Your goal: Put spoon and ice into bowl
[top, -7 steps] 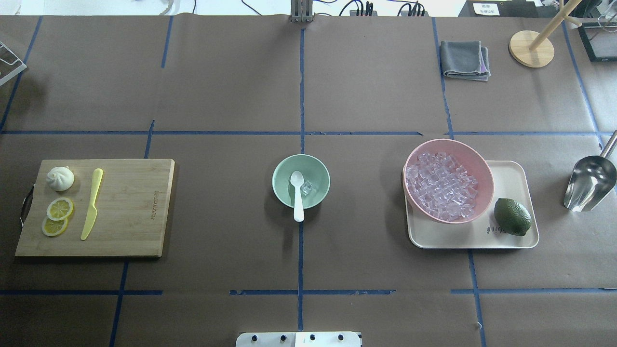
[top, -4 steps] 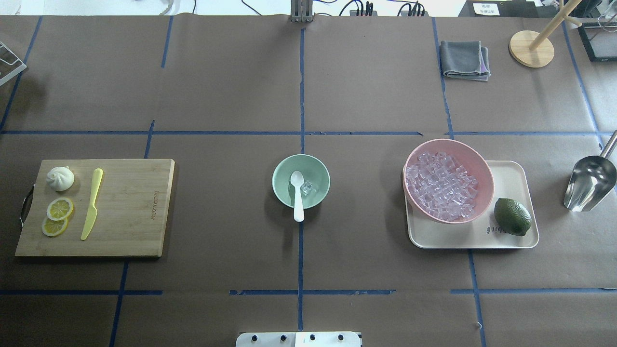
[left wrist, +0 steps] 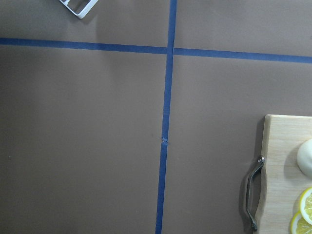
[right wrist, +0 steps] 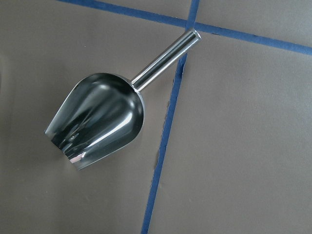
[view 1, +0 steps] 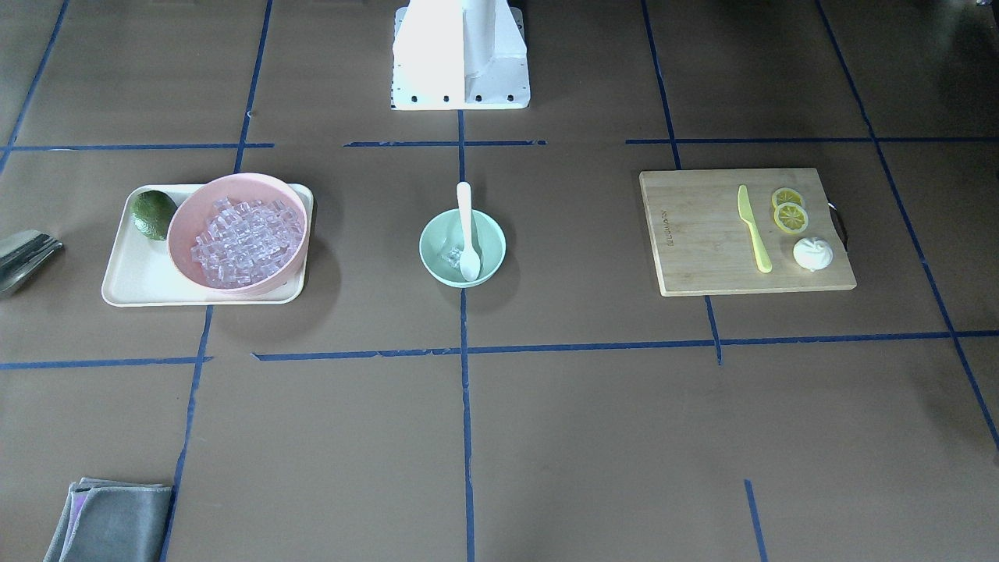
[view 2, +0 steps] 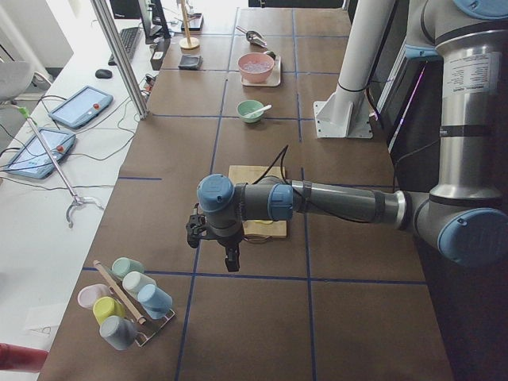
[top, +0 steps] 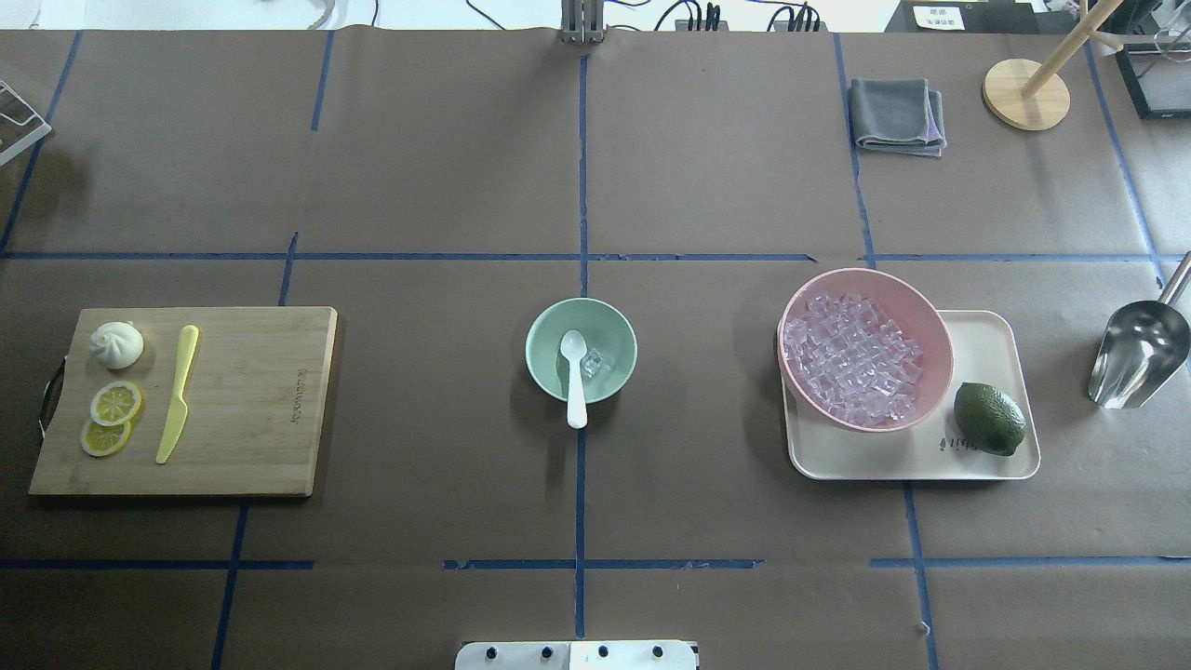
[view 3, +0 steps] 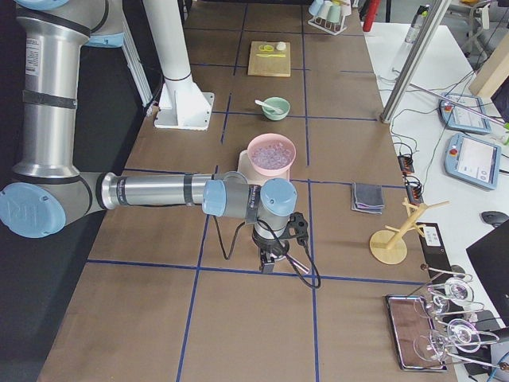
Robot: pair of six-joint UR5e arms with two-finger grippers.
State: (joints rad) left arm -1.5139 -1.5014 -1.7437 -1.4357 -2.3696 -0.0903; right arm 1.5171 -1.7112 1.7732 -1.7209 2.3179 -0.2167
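Observation:
The mint-green bowl (top: 544, 346) stands at the table's middle; it also shows in the front view (view 1: 437, 243). The white spoon (top: 575, 377) lies in it, scoop inside and handle over the near rim. One clear ice cube (top: 595, 361) lies in the bowl beside the scoop. Several more ice cubes (top: 851, 358) fill the pink bowl (top: 935, 326). My left gripper (view 2: 231, 262) hangs past the cutting board, far from the bowl. My right gripper (view 3: 268, 264) hangs beyond the tray. I cannot tell whether either gripper is open or shut.
A cutting board (top: 260, 400) on the left holds a yellow-green knife (top: 177, 395), lemon slices (top: 113, 405) and a bun (top: 116, 344). A cream tray (top: 996, 344) holds the pink bowl and an avocado (top: 988, 419). A metal scoop (top: 1140, 354) lies at the right.

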